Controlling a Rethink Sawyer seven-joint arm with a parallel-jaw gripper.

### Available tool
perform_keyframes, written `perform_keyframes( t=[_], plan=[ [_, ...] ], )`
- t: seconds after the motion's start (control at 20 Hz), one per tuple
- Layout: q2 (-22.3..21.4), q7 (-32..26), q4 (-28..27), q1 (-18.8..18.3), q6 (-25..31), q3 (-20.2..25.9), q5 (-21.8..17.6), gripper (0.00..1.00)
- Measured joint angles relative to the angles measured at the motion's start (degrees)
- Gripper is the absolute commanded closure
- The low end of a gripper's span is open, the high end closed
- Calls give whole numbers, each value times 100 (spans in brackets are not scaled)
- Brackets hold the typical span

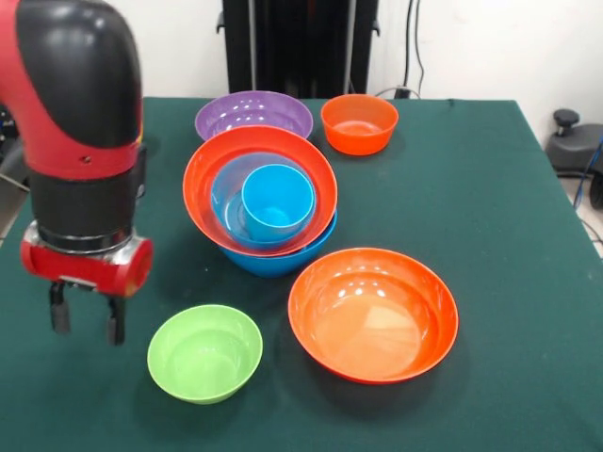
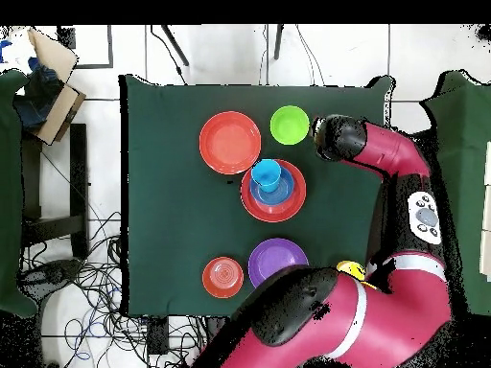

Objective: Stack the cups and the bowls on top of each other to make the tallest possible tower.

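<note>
The tower stands mid-table: a sky blue cup (image 1: 277, 201) (image 2: 267, 174) nested in a medium blue bowl (image 1: 229, 200), inside a large orange bowl (image 1: 259, 155) (image 2: 288, 203), on a large blue bowl (image 1: 280, 260). Loose bowls lie around it: lime green (image 1: 204, 353) (image 2: 290, 125), large orange (image 1: 372, 314) (image 2: 230, 142), purple (image 1: 252, 115) (image 2: 278, 261) and small orange (image 1: 358, 122) (image 2: 222, 276). A sliver of the yellow cup (image 2: 351, 269) peeks out beside the arm. My gripper (image 1: 87, 320) hangs open and empty just left of the green bowl, low over the cloth.
The green cloth table (image 1: 509, 207) ends in edges on all sides. My arm (image 2: 384, 153) reaches over the table's right side in the overhead view. A cardboard box (image 2: 53, 81) and cables lie on the floor beyond the table.
</note>
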Motion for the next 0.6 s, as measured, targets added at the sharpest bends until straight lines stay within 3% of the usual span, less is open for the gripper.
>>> perform_keyframes(
  t=[0.6],
  plan=[
    [-569,0,339,210,0,-2,-15,0]
  ],
)
